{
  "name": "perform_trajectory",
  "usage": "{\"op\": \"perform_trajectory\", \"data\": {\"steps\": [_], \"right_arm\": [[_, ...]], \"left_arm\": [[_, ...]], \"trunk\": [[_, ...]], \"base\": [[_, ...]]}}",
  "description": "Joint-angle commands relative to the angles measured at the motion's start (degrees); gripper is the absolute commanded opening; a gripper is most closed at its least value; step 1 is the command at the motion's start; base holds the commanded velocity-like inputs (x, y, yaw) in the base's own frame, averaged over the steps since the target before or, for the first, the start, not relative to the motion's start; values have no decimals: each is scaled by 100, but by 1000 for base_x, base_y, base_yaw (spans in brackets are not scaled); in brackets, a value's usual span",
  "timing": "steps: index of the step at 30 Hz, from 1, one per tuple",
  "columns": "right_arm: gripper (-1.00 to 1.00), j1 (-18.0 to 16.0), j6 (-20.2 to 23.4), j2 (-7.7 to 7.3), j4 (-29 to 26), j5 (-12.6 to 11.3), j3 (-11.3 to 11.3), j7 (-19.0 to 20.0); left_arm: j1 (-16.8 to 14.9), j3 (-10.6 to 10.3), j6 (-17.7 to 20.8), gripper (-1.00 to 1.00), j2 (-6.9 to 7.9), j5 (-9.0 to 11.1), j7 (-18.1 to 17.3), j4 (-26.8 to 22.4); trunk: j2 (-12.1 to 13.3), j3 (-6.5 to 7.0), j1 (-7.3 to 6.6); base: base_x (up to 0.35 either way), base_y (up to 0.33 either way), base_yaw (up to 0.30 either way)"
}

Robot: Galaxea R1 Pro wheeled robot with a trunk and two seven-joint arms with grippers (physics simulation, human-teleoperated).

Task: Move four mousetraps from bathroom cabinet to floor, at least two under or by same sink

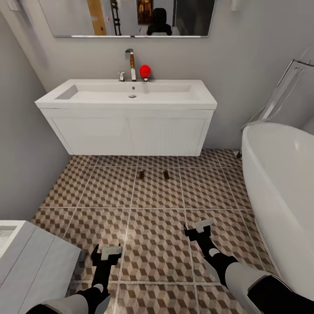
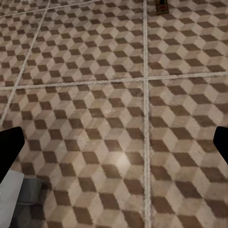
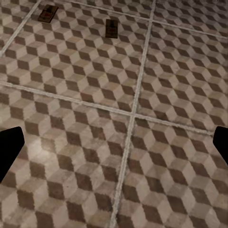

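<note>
Two mousetraps (image 1: 141, 175) (image 1: 166, 175), small brown boards, lie side by side on the cube-patterned bathroom floor (image 1: 157, 244), just in front of the white wall-hung vanity under the bathroom sink (image 1: 131, 93). The right wrist view has both mousetraps (image 3: 48, 13) (image 3: 111, 28) ahead of the fingers, and one mousetrap (image 2: 163, 7) appears at the edge of the left wrist view. My left gripper (image 1: 107, 251) (image 2: 114, 147) and right gripper (image 1: 198, 227) (image 3: 114, 147) hover open and empty over the tiles, well short of the traps. The cabinet is in view.
A white bathtub (image 1: 283, 183) fills the right side. A small white boxy unit (image 1: 30, 257) stands close by my left arm. A chrome tap (image 1: 131, 65) and a red ball-like object (image 1: 145, 71) sit behind the basin, below a mirror (image 1: 131, 17). Grey wall on the left.
</note>
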Motion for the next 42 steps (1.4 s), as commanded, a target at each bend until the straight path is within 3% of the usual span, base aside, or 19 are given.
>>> {"op": "perform_trajectory", "data": {"steps": [1, 17, 24, 34, 42], "right_arm": [[100, -3, -16, 2, 6, -39, 50, -23], [100, 73, -20, -25, 13, -33, 50, -23], [100, 241, -31, -256, 15, -52, 49, -2], [100, 846, -514, -468, 15, -78, 49, 11], [100, 1176, -767, -510, 15, -117, 49, 4]], "left_arm": [[-9, -50, -33, 100, -6, 58, 1, 23], [-9, -50, -27, 100, -6, 58, 1, 23], [36, -50, -41, 100, -6, 58, -6, 23], [325, -51, -53, 100, -4, 58, -8, 23], [675, -49, -66, 100, 23, 58, -19, 25]], "trunk": [[40, 15, -23], [681, 302, -374], [962, 428, -528], [1363, 607, -748], [1684, 751, -924]], "base": [[0, 0, 0], [0, 0, 0], [0, 0, 0], [0, 0, 0], [0, 0, 0]]}}
